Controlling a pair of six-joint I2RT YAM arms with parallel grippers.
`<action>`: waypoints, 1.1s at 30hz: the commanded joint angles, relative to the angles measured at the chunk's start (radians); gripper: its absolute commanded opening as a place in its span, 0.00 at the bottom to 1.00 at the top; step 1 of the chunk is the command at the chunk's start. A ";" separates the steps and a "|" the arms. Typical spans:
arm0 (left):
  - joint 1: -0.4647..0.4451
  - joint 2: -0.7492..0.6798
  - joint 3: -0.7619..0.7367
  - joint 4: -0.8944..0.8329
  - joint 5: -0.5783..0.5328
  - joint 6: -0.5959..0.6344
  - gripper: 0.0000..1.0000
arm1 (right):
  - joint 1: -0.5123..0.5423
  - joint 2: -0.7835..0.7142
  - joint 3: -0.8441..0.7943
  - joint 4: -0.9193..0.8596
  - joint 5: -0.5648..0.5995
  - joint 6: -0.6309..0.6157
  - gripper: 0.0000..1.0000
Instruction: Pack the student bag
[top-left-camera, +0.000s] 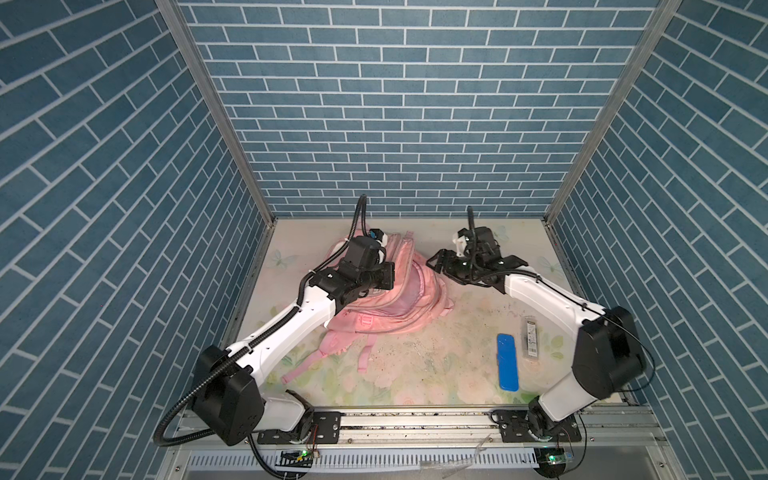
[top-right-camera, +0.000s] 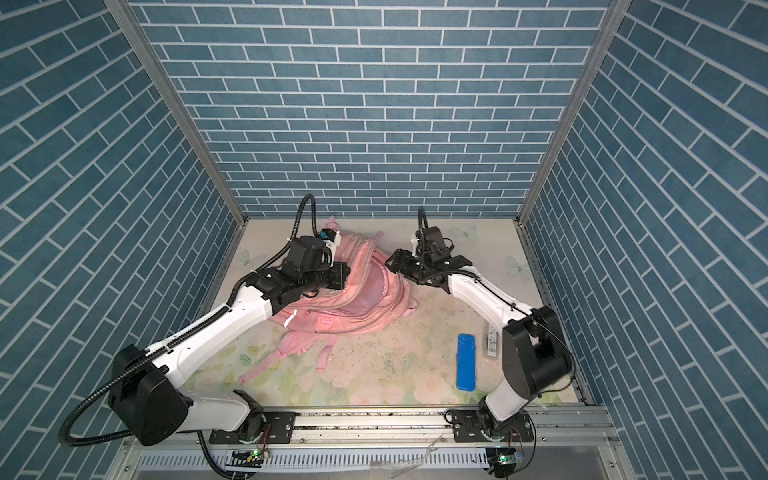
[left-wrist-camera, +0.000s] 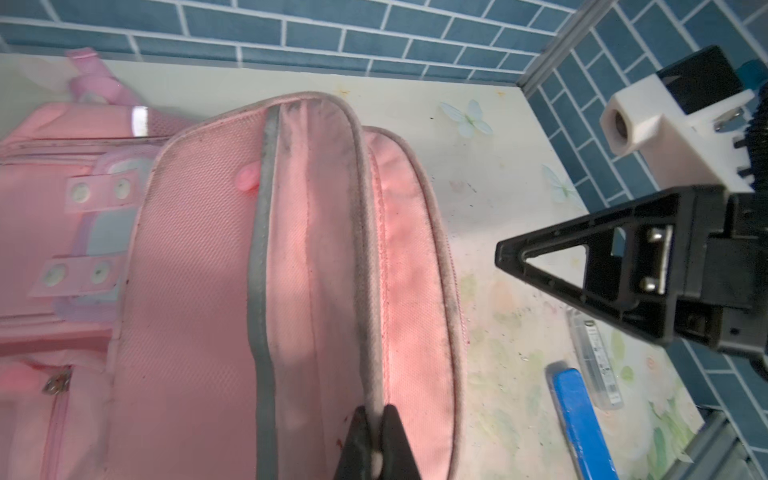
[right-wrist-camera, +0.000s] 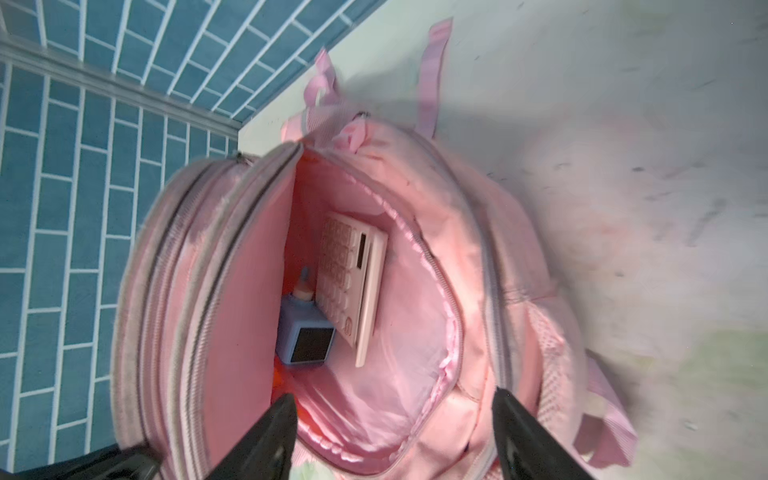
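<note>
The student bag (top-left-camera: 399, 307) (top-right-camera: 365, 307) is a pink backpack lying at the back left of the table, main pocket unzipped and gaping. My left gripper (left-wrist-camera: 376, 415) is shut on the grey-piped rim of the bag's flap (left-wrist-camera: 365, 249), holding the mouth apart. My right gripper (right-wrist-camera: 392, 397) (top-left-camera: 434, 262) hangs open just outside the mouth, nothing between its fingers (right-wrist-camera: 274, 428). Inside the bag (right-wrist-camera: 478, 249) lie a pale calculator (right-wrist-camera: 353, 286) and a light blue box with a dark face (right-wrist-camera: 305, 336).
A blue case (top-left-camera: 508, 362) (top-right-camera: 466, 362) (left-wrist-camera: 577, 419) and a clear labelled packet (top-left-camera: 530, 337) (left-wrist-camera: 594, 365) lie at the front right, close to the right arm's elbow. The bag's straps (top-left-camera: 307, 365) trail toward the front left. Blue brick walls enclose three sides.
</note>
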 joint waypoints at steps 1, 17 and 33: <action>-0.058 0.050 0.067 0.166 0.009 -0.067 0.00 | -0.088 -0.081 -0.095 -0.044 -0.015 -0.079 0.74; -0.084 -0.005 0.077 -0.037 -0.044 0.483 0.64 | -0.110 -0.226 -0.315 -0.025 -0.080 -0.091 0.72; -0.005 -0.242 -0.297 -0.184 -0.108 1.112 0.72 | 0.034 0.050 -0.346 0.173 -0.179 0.034 0.41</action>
